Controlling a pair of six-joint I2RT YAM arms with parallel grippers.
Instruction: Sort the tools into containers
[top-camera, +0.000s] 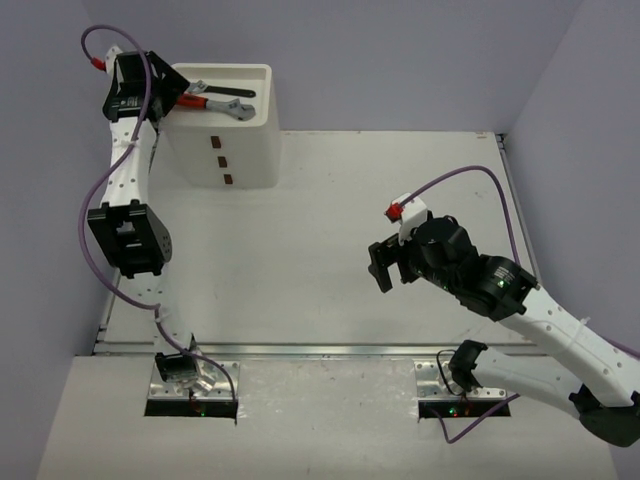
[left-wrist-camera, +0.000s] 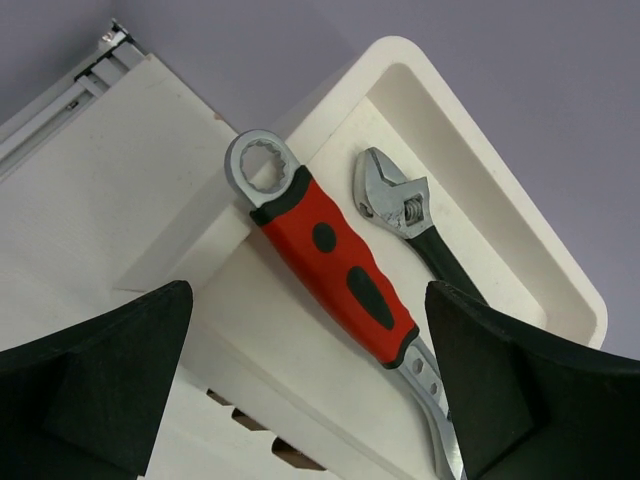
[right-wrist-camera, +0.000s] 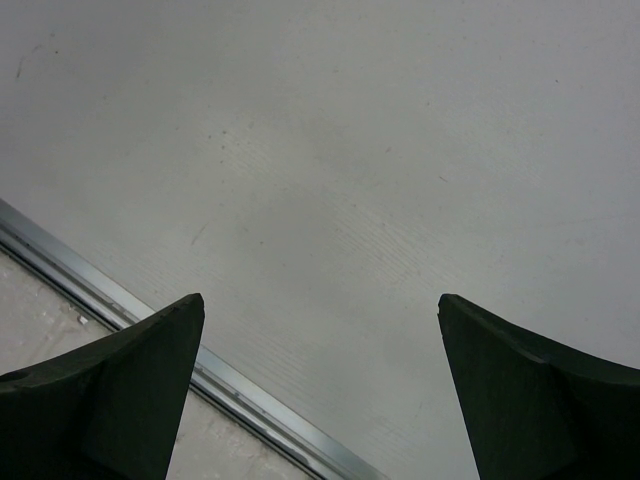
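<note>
Over at the far left of the table (top-camera: 330, 220) stands the white box (top-camera: 250, 150), with three small dark drawer handles (top-camera: 222, 160) down its front and a shallow tray (top-camera: 266, 80) on top. Two tools lie in the tray. The red-handled wrench (left-wrist-camera: 340, 270) has its ring end propped on the tray's left rim. The black-handled wrench (left-wrist-camera: 400, 205) rests just beside it on the far side, flat on the tray floor. The left gripper (top-camera: 170, 95) hangs over the tray's left edge, above the red handle, jaws spread wide and holding nothing. The right gripper (top-camera: 388, 262) hovers over bare table on the right, well apart from the box. Its jaws are also spread wide and holding nothing, and a metal strip (right-wrist-camera: 250, 385) runs along the table's near edge below it.
</note>
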